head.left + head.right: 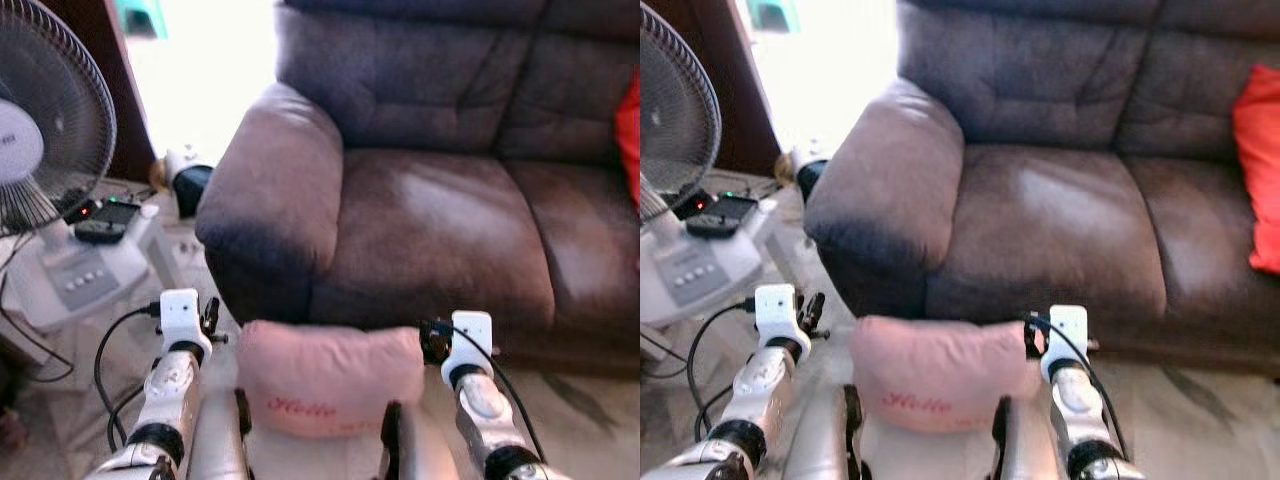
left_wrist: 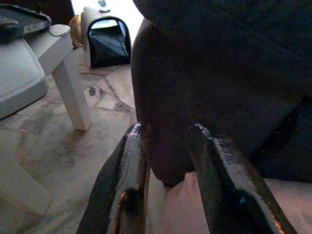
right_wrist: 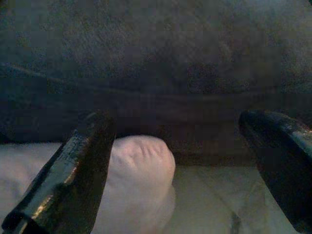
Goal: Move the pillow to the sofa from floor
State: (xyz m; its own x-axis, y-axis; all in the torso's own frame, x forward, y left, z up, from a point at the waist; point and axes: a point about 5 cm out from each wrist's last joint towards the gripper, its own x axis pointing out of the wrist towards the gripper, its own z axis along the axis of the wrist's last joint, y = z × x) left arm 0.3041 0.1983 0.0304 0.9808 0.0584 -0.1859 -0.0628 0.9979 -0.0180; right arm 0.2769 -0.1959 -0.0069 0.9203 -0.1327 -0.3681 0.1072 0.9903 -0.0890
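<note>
Long black fingers [image 2: 131, 185] of the left gripper [image 2: 168, 183] set a little apart, a corner of the soft pink rectangular pillow with red script lettering [image 1: 330, 378] lying between them, though whether pressed on it cannot be told. Long black fingers [image 3: 73, 175] of the right gripper [image 3: 183, 170] spread wide, one resting against the rounded opposite end of the same pillow, the other well clear over the pale marbled stone floor [image 3: 209, 195]. Pillow between the two silver arms, just in front of the base of the dark brown suede-like sofa [image 1: 440, 210], below the seat cushion and close to the padded armrest [image 1: 275, 190]. White wrist housings at either side of the pillow, each with a black cable trailing back along its arm. On the far right of the sofa seat, leaning on the backrest, a bright red cushion [image 1: 1260, 165]. To the left of the armrest, a white standing fan with a dark wire grille [image 1: 50, 130], its white base with a row of buttons [image 1: 85, 275] carrying a black remote-like device [image 1: 100, 230] with small lit indicators. Further back on the floor, near bright daylight from an opening, a small white and dark rounded object [image 1: 188, 180], too blurred to identify.
</note>
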